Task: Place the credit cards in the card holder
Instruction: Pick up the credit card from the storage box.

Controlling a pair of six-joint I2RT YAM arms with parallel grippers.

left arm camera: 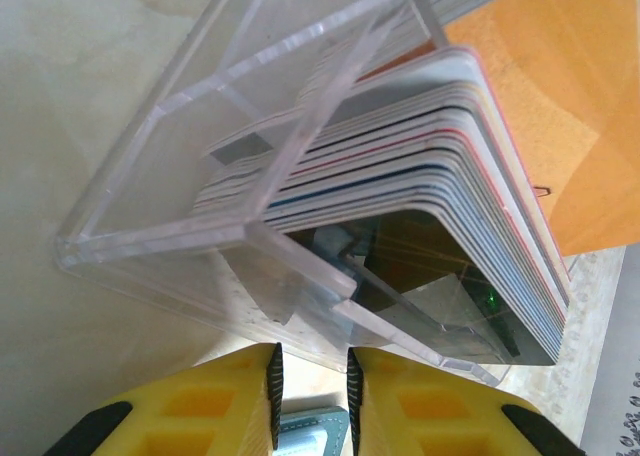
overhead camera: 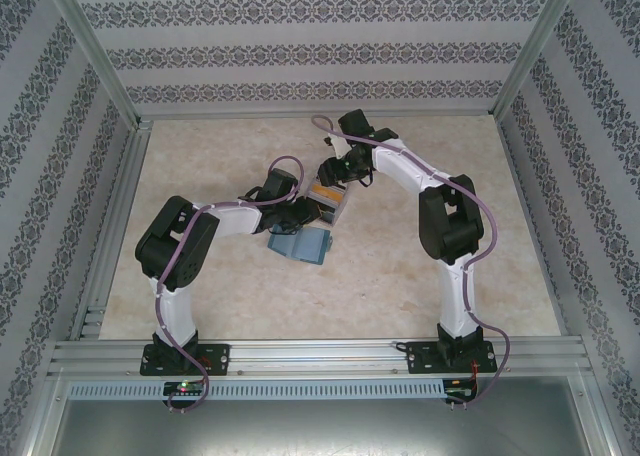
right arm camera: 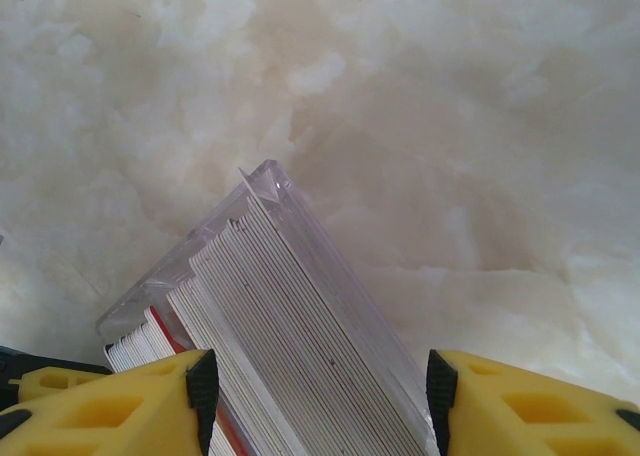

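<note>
The credit cards [left arm camera: 430, 166] stand upright as a thick stack in a clear plastic box [left arm camera: 200, 166], with an orange-yellow card [left arm camera: 530, 96] at the stack's far face. In the right wrist view the card edges [right arm camera: 290, 346] lie between the wide-apart pads of my right gripper [right arm camera: 323, 376], which is open and straddles the box [right arm camera: 270, 191] from above. My left gripper [left arm camera: 311, 376] sits against the box's near lower edge, its fingers a narrow gap apart with nothing in them. The teal-blue card holder [overhead camera: 300, 244] lies on the table just in front of the box [overhead camera: 327, 198], and a corner of the holder [left arm camera: 312, 431] shows between the left fingers.
Both arms meet at the table's middle, left gripper [overhead camera: 294, 214] and right gripper [overhead camera: 337, 174] on either side of the box. The marbled beige tabletop [overhead camera: 220, 166] is framed by aluminium rails and patterned walls.
</note>
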